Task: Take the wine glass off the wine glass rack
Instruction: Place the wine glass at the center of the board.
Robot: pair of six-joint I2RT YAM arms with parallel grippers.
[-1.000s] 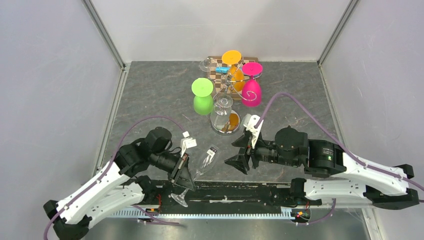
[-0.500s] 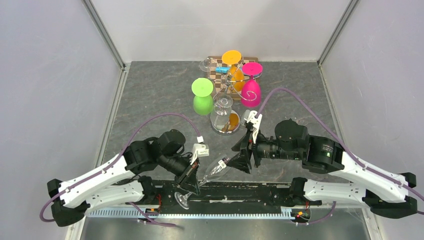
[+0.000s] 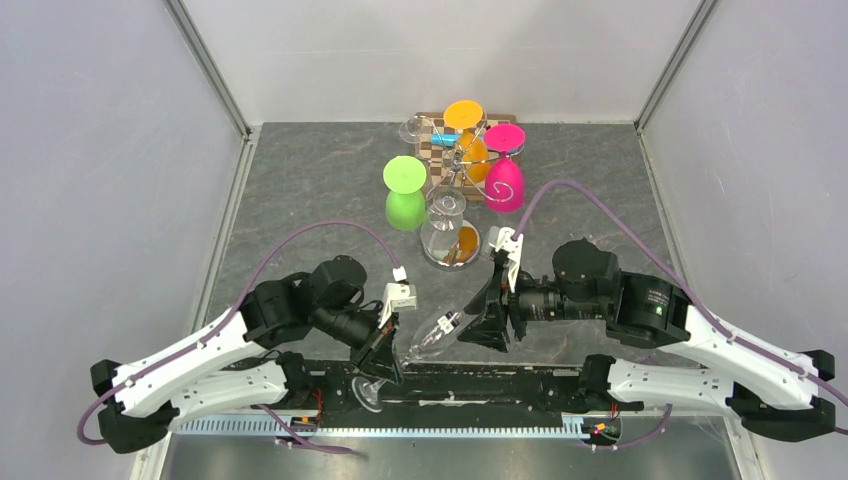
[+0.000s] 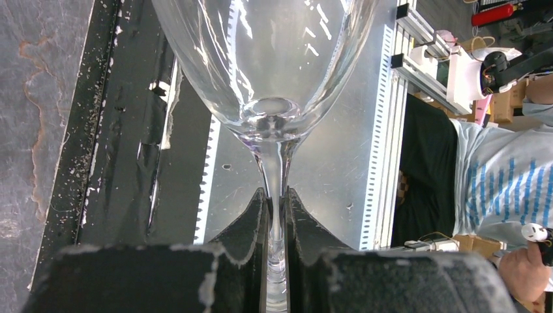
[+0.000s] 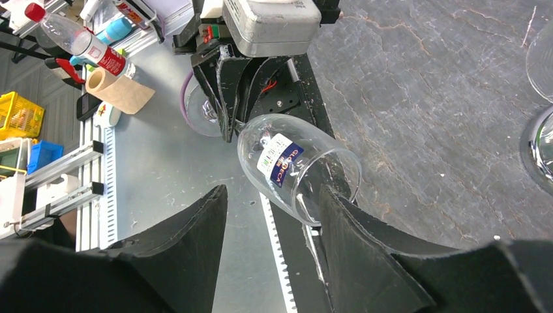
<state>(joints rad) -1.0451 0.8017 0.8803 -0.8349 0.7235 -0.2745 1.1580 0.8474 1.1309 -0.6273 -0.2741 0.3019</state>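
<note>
A clear wine glass with a small label is held tilted above the table's near edge, bowl pointing right. My left gripper is shut on its stem, as the left wrist view shows, with the fingers pinching the stem below the bowl. My right gripper is open, and the bowl's rim lies between its fingers, close to the right one. The chrome wine glass rack stands at the back middle.
On the rack hang a green glass, an orange glass, a pink glass and a clear glass. A checkered board lies behind it. The black and metal rail runs along the near edge.
My left gripper has swung the glass to the right and tipped its bowl toward the right arm. My right gripper has moved in so its open fingers flank the rim.
</note>
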